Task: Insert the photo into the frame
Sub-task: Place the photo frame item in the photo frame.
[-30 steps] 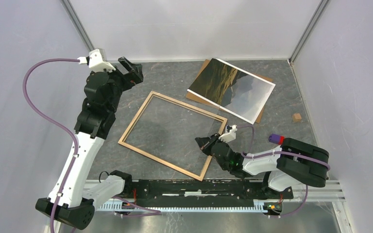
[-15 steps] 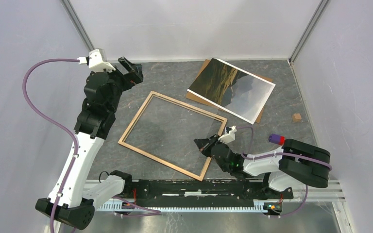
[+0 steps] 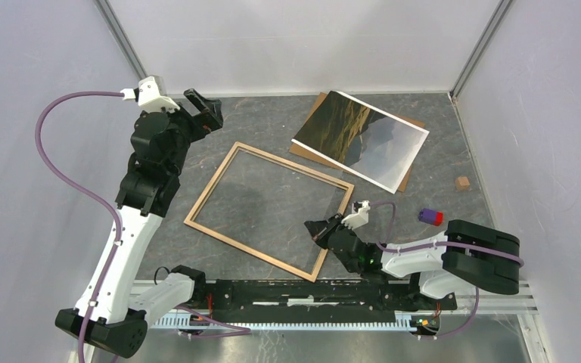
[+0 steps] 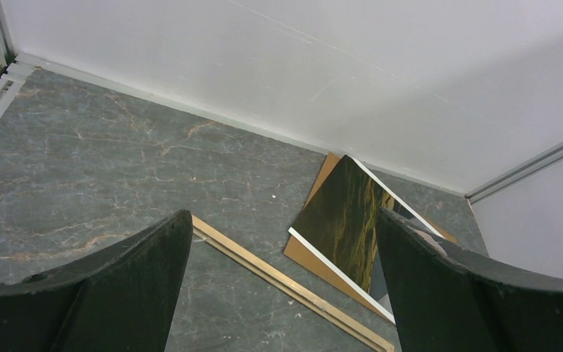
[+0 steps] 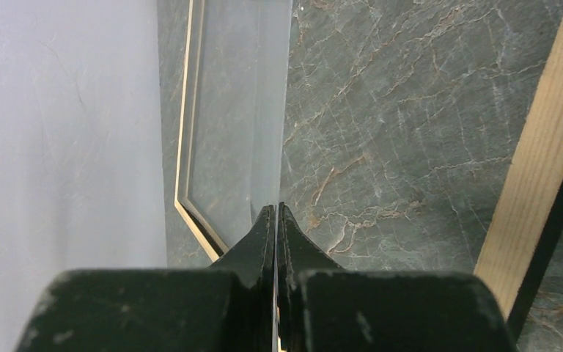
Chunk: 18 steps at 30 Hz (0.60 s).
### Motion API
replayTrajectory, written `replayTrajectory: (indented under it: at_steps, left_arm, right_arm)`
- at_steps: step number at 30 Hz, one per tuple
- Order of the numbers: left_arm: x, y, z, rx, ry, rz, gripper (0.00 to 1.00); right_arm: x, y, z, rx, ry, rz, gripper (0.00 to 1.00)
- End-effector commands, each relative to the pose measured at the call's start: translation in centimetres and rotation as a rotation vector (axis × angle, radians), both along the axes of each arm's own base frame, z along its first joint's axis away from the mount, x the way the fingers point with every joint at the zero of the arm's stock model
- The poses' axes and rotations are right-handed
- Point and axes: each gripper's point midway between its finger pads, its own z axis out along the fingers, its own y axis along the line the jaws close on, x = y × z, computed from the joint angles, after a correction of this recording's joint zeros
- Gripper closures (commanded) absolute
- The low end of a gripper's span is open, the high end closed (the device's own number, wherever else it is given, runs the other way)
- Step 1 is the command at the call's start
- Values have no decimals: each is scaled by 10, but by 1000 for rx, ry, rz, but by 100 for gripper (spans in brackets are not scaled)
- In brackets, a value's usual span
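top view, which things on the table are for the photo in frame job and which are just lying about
For the job: photo, frame, brown board under the photo.
Lying about: small wooden block, purple and red object.

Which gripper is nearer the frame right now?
Right. The right gripper sits low inside the frame's right rail; the left gripper hovers beyond its far-left corner.

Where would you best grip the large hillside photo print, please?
Likely the hillside photo's near, white-bordered long edge, coming low from the tan wooden frame's side: the paper lies flat on the brown backing board, so one finger must slip underneath.
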Motion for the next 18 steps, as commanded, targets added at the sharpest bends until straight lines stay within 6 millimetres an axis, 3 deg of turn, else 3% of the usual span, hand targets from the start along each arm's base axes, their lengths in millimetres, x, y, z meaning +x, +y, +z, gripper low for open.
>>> replayTrajectory:
  at_steps: [1,18]
  left_arm:
    - [-2,1,13,-56,-40,6,0]
    - [0,-2,10,-60,-30,-4,0]
  right_arm:
    - [4,-14,1,-20,-15,-69,100]
    - [0,-16,-7,-33,5,-72,100]
